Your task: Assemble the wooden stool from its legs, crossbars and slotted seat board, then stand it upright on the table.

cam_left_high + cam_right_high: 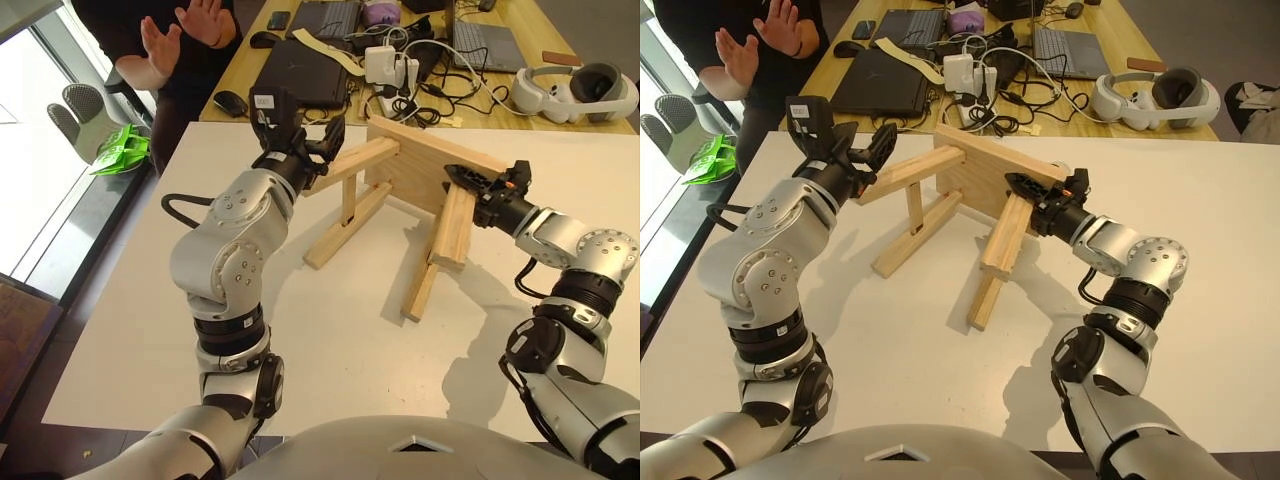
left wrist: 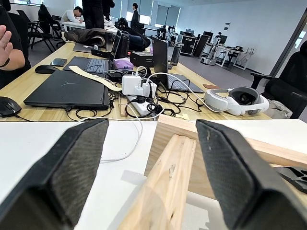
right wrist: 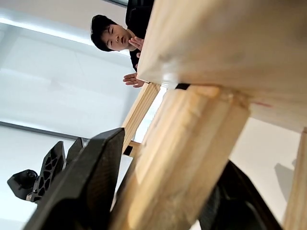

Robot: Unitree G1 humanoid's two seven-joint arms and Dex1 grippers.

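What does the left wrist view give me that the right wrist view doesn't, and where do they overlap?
Left wrist view: the left gripper stands open, its black pads above a pale wooden stool leg, with a white headset and a black laptop on the wooden desk behind. Right wrist view: the right gripper clamps a second wooden leg close to its joint. Both: the wooden seat board that the legs run into.

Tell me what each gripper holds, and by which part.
The right gripper appears clamped on the upper right stool leg, next to the seat board. The left gripper holds nothing; its jaws stand open above the upper left leg.
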